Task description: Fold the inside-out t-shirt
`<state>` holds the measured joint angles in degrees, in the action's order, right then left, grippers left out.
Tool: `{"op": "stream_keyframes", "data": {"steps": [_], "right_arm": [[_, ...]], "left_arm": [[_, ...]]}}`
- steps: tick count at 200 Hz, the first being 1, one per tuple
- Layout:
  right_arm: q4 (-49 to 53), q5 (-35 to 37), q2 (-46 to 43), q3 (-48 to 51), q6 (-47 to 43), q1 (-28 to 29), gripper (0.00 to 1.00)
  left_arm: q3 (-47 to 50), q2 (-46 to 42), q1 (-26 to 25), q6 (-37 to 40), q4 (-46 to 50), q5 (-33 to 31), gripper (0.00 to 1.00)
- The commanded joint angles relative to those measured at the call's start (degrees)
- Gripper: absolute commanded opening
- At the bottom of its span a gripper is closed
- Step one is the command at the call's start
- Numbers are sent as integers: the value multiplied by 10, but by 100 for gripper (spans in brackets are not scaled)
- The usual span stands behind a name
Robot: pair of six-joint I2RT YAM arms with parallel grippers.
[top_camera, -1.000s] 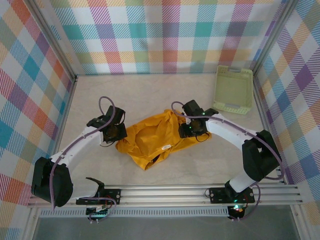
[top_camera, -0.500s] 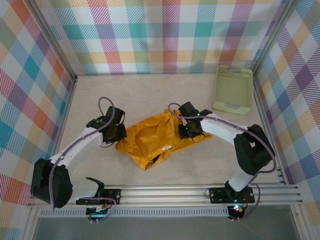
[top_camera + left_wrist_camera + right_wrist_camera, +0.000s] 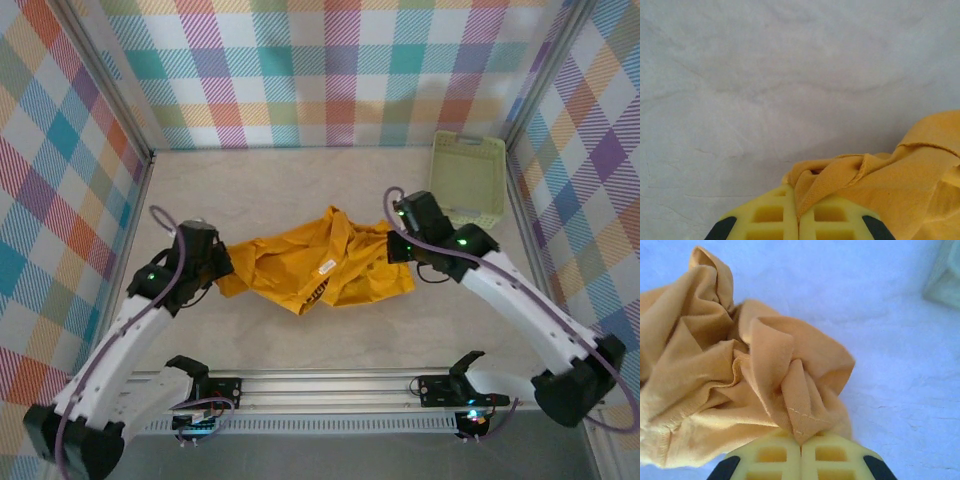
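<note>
The left gripper point(image 3: 799, 212) and the right gripper point(image 3: 801, 450) are each clamping tight on one end of the inside-out t-shirt point(image 3: 320, 270), which is hanging bunched above the middle of the bench point(image 3: 300, 190). Spreading it well is, I judge, calling for an even, low outward pull without tearing either pinch loose. The basket point(image 3: 467, 140) is sitting in the far right corner, apparently holding nothing.

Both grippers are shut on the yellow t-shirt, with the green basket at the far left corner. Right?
No: the top external view shows the green basket at the far right corner. The left gripper and right gripper are shut on the yellow t-shirt.
</note>
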<state>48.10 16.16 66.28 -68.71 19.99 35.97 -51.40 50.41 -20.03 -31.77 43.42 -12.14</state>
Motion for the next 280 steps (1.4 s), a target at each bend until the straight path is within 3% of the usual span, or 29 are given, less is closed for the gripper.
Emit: {"op": "stream_keyframes", "data": {"steps": [1, 23, 42, 70, 93, 123, 148, 179, 215, 240, 253, 280], "right_arm": [[53, 23, -7, -12, -12, -2, 2], [28, 23, 21, 7, -3, -15, 4], [-5, -19, 76, 33, 13, -57, 7], [-42, -36, 146, 63, 13, -75, 40], [-50, -45, 142, 80, -15, -70, 50], [-77, -63, 104, 94, -45, -19, 55], [-97, -76, 138, 84, -36, -10, 58], [-97, -71, 222, 45, -11, -24, 55], [-116, -142, 269, 26, -6, -71, 53], [-114, -148, 299, 13, -8, -76, 52], [-114, -150, 306, 7, -17, -78, 43], [-87, -120, 277, -13, -26, -77, 14]], "left_arm": [[-9, -23, 9, -31, 27, -38, 0], [-14, 16, 12, -41, 52, -74, 0], [-11, 72, 30, -38, 54, -60, 0], [1, 119, 55, -30, 41, -31, 0], [1, 141, 58, -17, 38, -23, 0], [9, 142, 58, -10, 23, -16, 0], [8, 148, 59, -10, 18, -13, 0], [9, 147, 59, -8, 16, -10, 0], [13, 145, 59, -4, 13, 2, 0], [18, 143, 59, -2, 4, 12, 0], [19, 143, 59, 1, -1, 21, 0], [-1, 135, 59, 2, 6, 30, 0]]}}
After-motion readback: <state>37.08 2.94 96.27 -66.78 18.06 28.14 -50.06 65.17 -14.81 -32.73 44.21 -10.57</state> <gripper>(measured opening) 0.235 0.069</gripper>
